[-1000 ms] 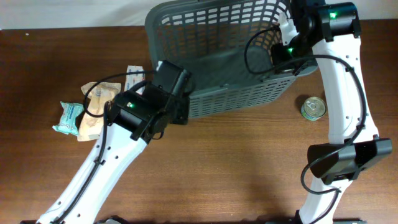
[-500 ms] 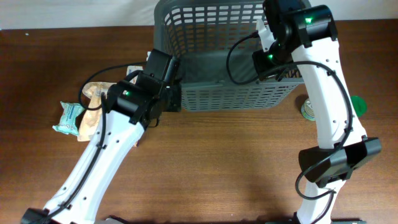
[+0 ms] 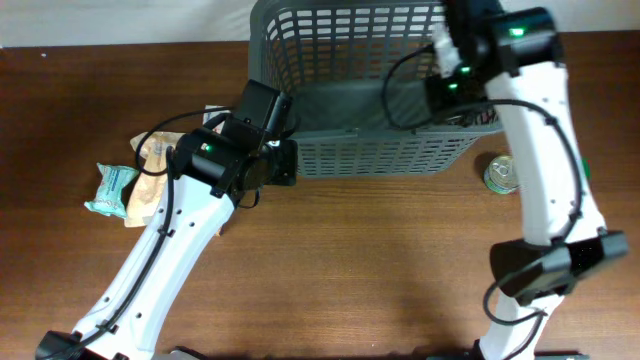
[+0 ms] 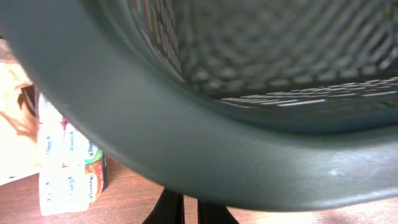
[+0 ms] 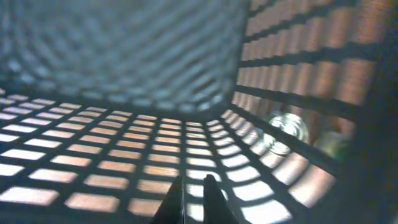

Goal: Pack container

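Left gripper (image 4: 191, 200), grip impossible to judge, meets the shopping basket (image 3: 380, 155) corner rim as right gripper (image 5: 191, 186) hangs inside, fingers pinched together; the basket should sit flat before loading.

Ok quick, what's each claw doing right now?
Left gripper: fingers close together, tips hidden behind the basket rim; grip cannot be told.
Right gripper: shut, empty, inside the basket.

Brown wooden table (image 3: 380, 270). Round tin can (image 3: 503, 174) upright at right side, shiny lid up. Cluster of packets at left: teal wrapper (image 3: 110, 190) outermost, crinkled tan bags (image 3: 150, 180) touching it, white printed carton (image 4: 65, 168) just beside.
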`<state>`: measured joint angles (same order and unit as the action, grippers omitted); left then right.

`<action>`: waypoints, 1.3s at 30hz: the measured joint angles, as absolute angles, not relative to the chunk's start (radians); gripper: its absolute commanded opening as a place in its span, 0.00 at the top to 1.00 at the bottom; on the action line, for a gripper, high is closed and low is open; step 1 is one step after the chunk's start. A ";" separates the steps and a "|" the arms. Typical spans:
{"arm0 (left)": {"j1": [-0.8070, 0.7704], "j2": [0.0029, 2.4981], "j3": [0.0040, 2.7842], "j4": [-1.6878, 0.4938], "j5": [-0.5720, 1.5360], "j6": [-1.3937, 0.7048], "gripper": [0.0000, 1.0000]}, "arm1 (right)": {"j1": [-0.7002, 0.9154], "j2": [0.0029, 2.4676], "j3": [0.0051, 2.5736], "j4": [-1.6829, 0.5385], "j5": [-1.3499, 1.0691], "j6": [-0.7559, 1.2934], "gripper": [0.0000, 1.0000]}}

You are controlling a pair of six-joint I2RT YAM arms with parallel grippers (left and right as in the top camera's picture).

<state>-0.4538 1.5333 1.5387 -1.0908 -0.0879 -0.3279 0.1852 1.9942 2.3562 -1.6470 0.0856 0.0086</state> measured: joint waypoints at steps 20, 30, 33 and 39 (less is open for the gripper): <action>-0.432 1.313 1.871 -1.208 -0.433 -0.262 0.26 | 0.120 1.560 2.357 -1.608 0.136 0.050 0.01; -0.141 1.392 1.893 -1.368 -0.323 -0.092 0.26 | -0.015 1.213 2.377 -1.615 0.206 0.105 0.01; -0.080 1.508 1.886 -1.363 -0.247 -0.043 0.25 | -0.019 1.180 2.378 -1.639 0.229 0.109 0.01; -0.031 1.728 1.882 -1.343 -0.154 0.053 0.22 | -0.019 1.172 2.378 -1.651 0.254 0.110 0.01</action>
<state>-0.0311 1.7275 1.8820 -1.3430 -0.1539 0.0528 -0.0193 1.1725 2.3775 -1.6512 0.2539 0.1097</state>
